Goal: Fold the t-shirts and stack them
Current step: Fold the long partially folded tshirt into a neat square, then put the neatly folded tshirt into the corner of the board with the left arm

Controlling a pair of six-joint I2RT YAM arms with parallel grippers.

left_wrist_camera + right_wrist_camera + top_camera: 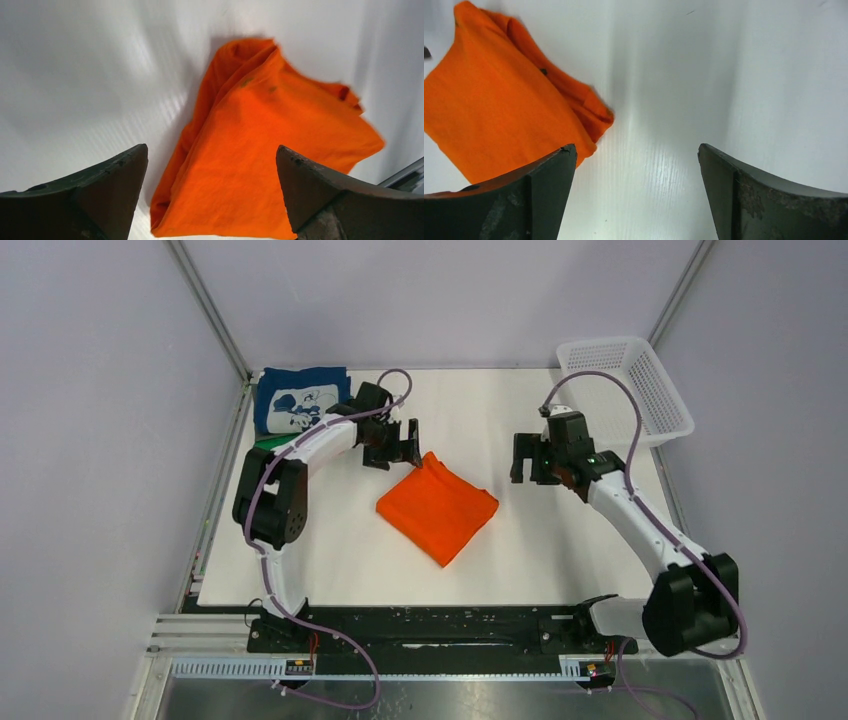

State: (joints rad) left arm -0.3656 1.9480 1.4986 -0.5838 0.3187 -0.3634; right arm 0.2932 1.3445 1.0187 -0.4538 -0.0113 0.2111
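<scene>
— Where's the orange t-shirt (438, 507)?
— Folded, lying mid-table (330, 560), between the two arms.
— Is anything holding it?
— No. The left pincer (398, 453) hangs right by its far corner, jaws spread, nothing in them. The right pincer (530, 466) gapes wide too, off to the shirt's right, clear of it.
— And the navy t-shirt (300, 400)?
— Folded at the far left corner.

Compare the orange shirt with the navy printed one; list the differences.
Print: the plain orange cloth t-shirt has none; the navy cloth t-shirt carries a white cartoon. Place: the orange one lies at the middle of the white table; the navy one in its far left corner. Pose: orange lies cornerwise, navy squarer to the edges. Both are folded.
</scene>
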